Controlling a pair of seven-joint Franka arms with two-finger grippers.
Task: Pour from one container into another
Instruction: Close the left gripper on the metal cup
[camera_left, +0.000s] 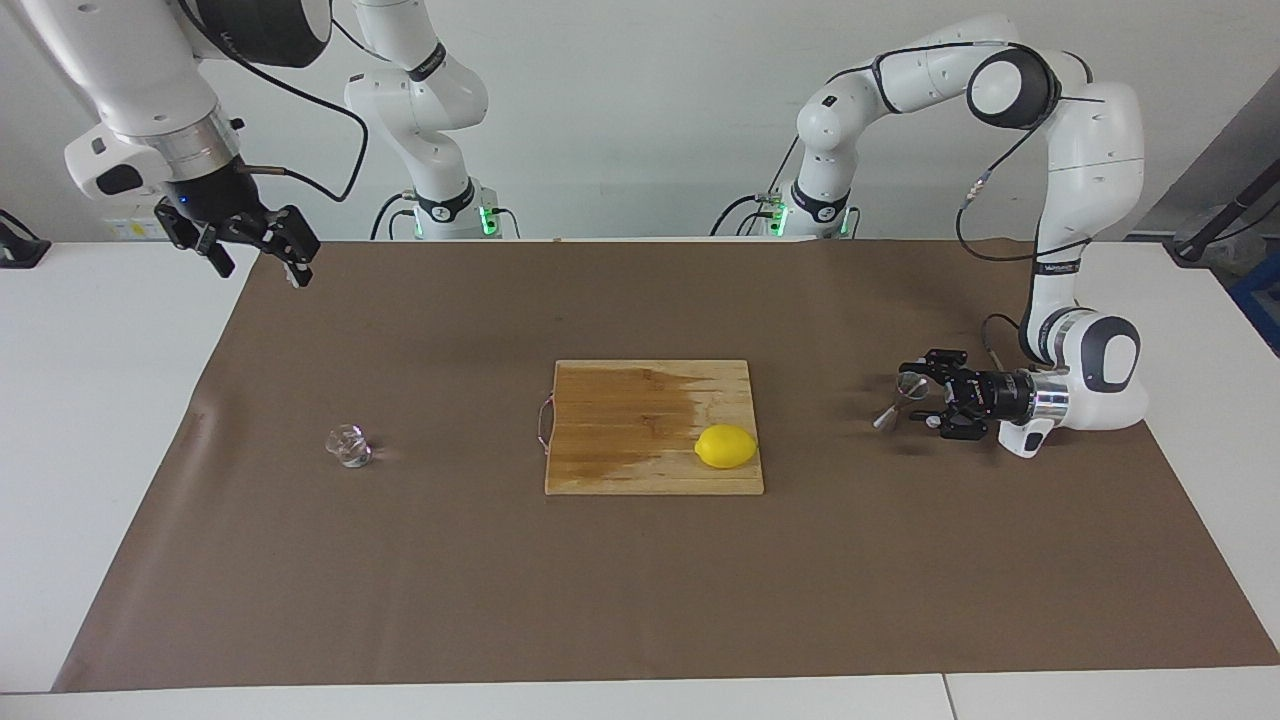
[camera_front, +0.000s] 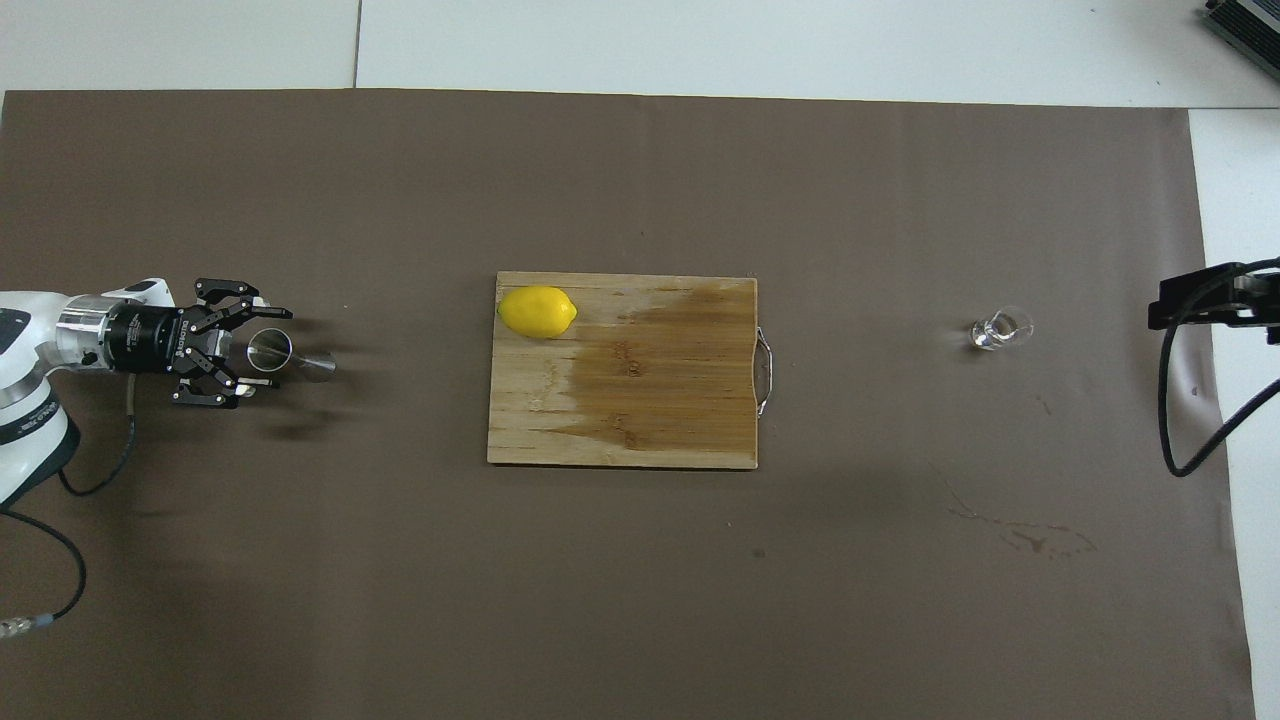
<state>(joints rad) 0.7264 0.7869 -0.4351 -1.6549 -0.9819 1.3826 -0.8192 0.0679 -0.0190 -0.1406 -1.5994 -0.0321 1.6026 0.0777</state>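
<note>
Two fingers of the left gripper (camera_left: 918, 402) stand around the steel jigger (camera_left: 897, 399), beside the cutting board (camera_left: 652, 427); whether they already grip it, I cannot tell. It should close evenly, keeping the jigger upright. The right gripper (camera_left: 255, 250) waits open, above the mat's edge; the glass cup (camera_left: 349, 446) stands at the board's right-arm end.

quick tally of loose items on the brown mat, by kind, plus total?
Glass cup: 1
Steel jigger: 1
Lemon: 1
Wooden cutting board: 1
Total: 4
</note>
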